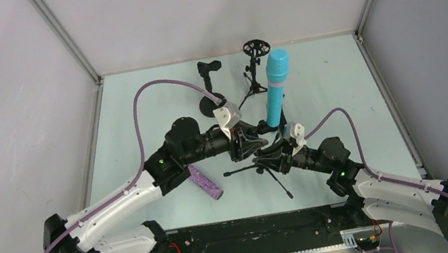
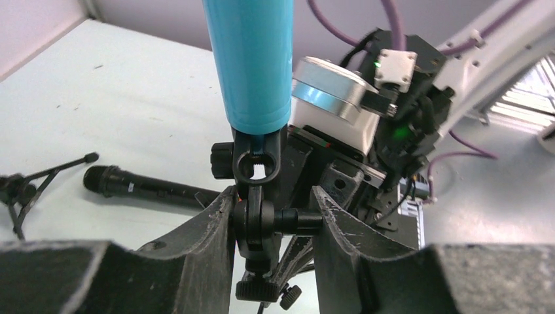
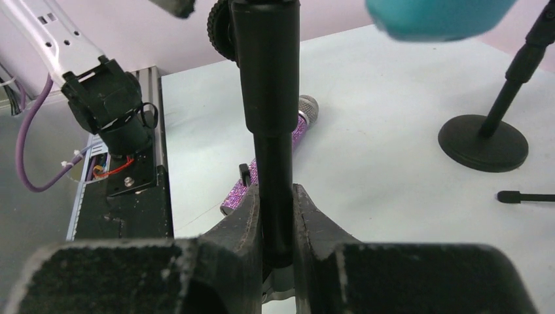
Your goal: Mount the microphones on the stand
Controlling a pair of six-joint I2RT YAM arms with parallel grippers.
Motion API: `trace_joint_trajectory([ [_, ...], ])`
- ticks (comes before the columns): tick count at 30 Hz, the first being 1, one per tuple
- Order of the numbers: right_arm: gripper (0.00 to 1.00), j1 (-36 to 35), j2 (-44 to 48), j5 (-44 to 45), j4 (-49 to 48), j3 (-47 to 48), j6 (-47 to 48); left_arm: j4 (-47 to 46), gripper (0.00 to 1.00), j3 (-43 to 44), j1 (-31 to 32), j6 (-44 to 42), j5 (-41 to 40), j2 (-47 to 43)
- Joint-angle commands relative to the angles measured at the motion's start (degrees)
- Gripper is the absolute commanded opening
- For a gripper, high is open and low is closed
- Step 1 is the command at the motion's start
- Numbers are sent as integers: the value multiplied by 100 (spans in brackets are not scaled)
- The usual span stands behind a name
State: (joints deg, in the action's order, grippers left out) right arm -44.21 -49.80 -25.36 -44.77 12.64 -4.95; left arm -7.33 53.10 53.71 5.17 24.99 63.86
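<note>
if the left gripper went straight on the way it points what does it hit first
The stand, at its joint under the turquoise microphone: the left gripper is clamped on it. Just beyond looks to be the right arm's wrist, depth unclear.

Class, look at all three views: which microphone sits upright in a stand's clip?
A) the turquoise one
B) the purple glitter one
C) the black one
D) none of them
A: the turquoise microphone stands in the clip of the stand, while the purple glitter microphone and the black microphone lie on the table.
</note>
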Motion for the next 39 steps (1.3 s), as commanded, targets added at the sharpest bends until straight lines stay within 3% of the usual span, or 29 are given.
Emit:
trace_joint_trajectory([
  [1,0,0,48,754,444,-143,-346,-890,0,595,69,266,-1423,-523],
  [10,0,-209,140,1522,632,-107,-340,-885,0,674,518,492,-4044,-500],
  [18,0,-288,115,1898,737,24,-416,-807,0,921,856,517,-5436,-246],
  [22,0,-290,134,1816,790,18,-413,-792,0,987,860,328,-5001,-165],
  [27,0,-288,243,1670,788,-69,-363,-792,0,909,865,-257,-3769,-236],
  [34,0,-290,366,1753,727,-235,-342,-792,0,648,856,-833,-2627,-605],
  [39,0,-290,370,1773,769,-301,-345,-790,0,763,856,-670,-2612,-824],
])
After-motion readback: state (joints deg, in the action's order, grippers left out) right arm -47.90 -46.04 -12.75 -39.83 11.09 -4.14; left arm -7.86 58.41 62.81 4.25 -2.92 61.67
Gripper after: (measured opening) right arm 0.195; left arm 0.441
